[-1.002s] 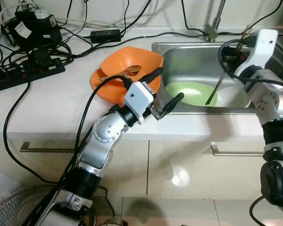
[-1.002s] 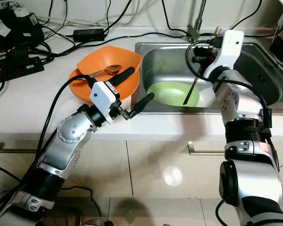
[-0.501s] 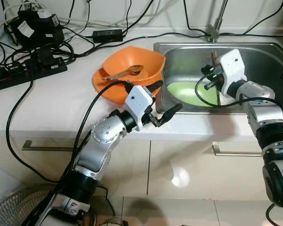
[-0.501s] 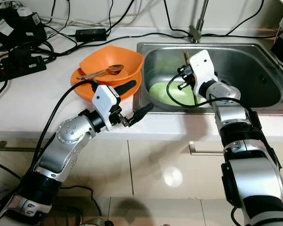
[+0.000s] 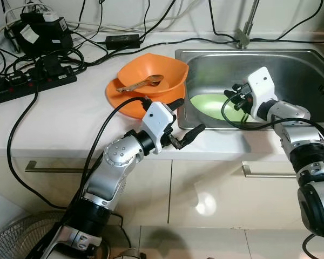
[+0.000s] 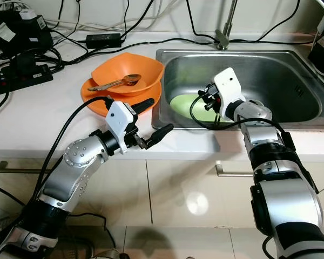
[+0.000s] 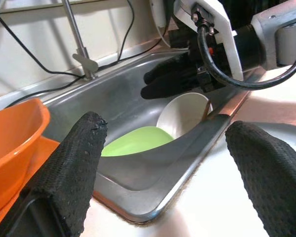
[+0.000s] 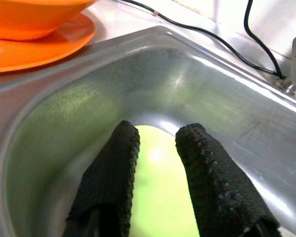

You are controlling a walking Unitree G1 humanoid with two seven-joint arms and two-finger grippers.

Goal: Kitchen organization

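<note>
**Stick just set down in the sink**

The right gripper (image 8: 158,182) is held low inside the sink (image 6: 291,70), fingers slightly parted and empty, over the green plate (image 8: 160,207) at the sink's front-left corner. The gripper should draw back empty from the plate, clear of the white cup (image 7: 182,114) beside it. The left gripper (image 5: 181,123) waits wide open at the worktop's front edge, near the orange bowl (image 5: 151,81) with its spoon (image 5: 143,82).
</note>
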